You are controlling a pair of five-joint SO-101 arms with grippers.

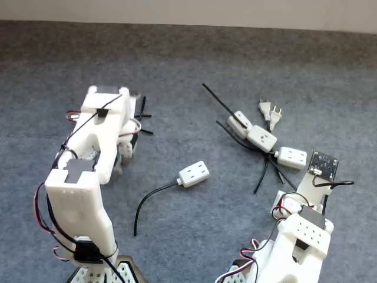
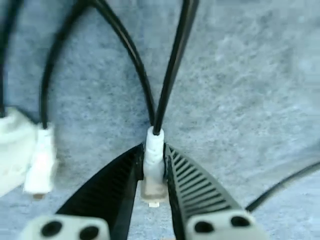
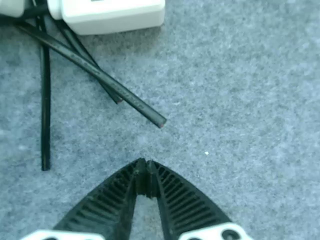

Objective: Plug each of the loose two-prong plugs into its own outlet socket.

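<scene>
White two-prong plug (image 2: 153, 162), black cord (image 2: 173, 60)

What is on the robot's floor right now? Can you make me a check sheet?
Surface: grey carpet.
Job's things: one socket lying alone; three sockets close together; two loose plugs beside them.
Clutter: nothing seen.
Jaws: left jaws shut on a white plug; right jaws shut, holding nothing, just over the carpet.
Cables: a black cable curls from the lone socket; more black cables cross by the three sockets.
Surroundings: a pale band beyond the carpet's far edge.
</scene>
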